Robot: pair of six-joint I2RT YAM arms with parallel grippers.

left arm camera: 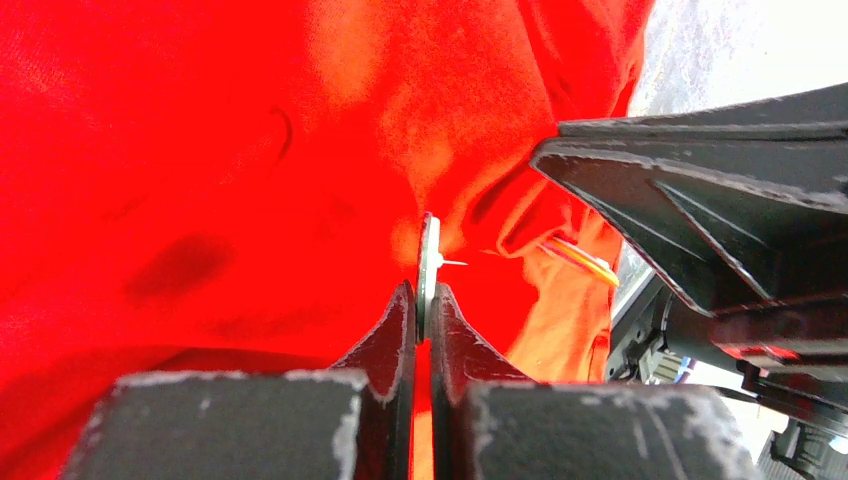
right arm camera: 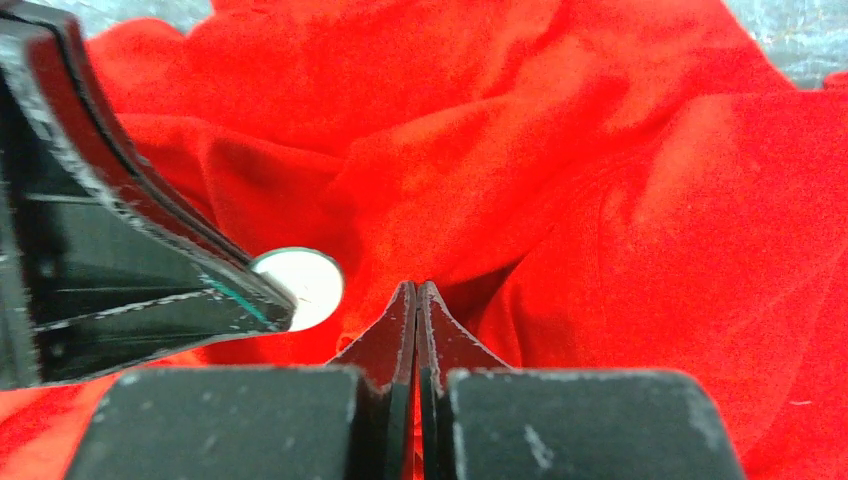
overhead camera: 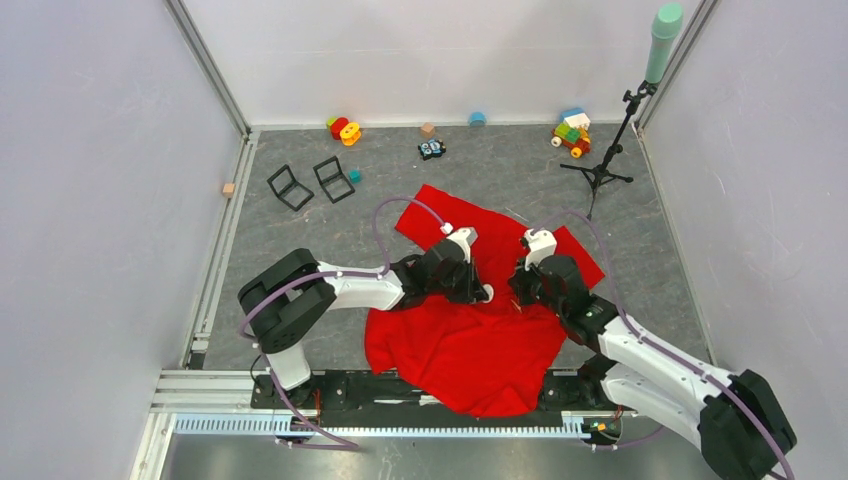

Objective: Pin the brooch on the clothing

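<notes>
The small round silvery-white brooch (left arm camera: 428,258), a thin disc with a fine pin jutting toward three o'clock, stands on edge, pinched at its lower rim by the left gripper (left arm camera: 422,300), jaws closed on it; it looks light, stiff and slippery, so the rim hold suits it; it sits close against the crumpled bright red soft-fabric T-shirt (overhead camera: 470,350), lying toward six o'clock on the grey speckled tabletop (overhead camera: 500,170); limp cloth will likely yield, so brace it beside the pin; the right gripper (right arm camera: 416,292), at the brooch's three o'clock, has its jaws shut, tips in a fold; whether cloth is caught I cannot tell.
</notes>
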